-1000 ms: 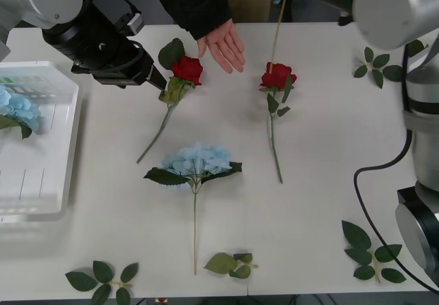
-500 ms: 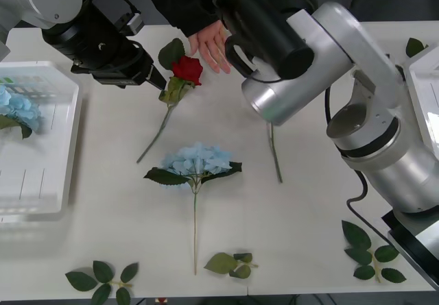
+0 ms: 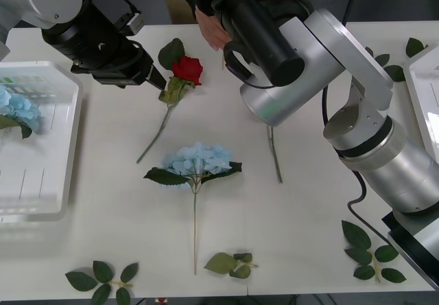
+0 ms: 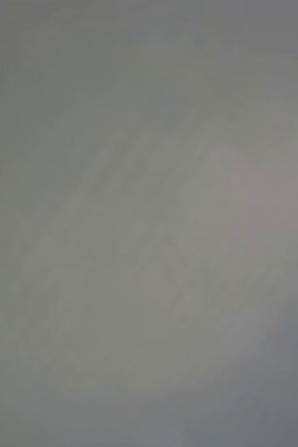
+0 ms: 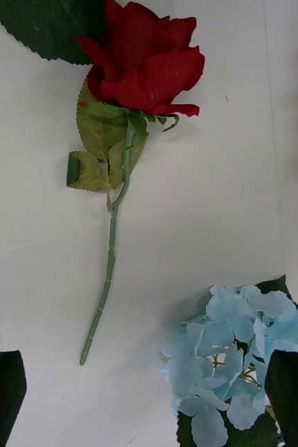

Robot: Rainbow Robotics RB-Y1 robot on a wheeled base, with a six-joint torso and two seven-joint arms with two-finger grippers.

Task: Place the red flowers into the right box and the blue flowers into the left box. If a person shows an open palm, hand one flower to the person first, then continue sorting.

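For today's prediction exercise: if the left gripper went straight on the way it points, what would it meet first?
Probably the table, just beside the red rose's stem; the open left gripper points down at it, with the blue hydrangea nearby. Depth is unclear.

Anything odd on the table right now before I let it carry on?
Nothing spilled or damaged. Loose leaf sprigs lie scattered near the table edges. The right arm covers the second red rose, only its stem showing. The left tool hovers open near the other red rose.

Front cam sat high above the arms, looking forward and down over the whole tabletop (image 3: 309,223). Left wrist cam pointed straight down, close in. Both caught the same red rose (image 5: 143,59) (image 3: 187,69) and blue hydrangea (image 5: 243,349) (image 3: 197,160). Right wrist cam gave flat grey, nothing readable.
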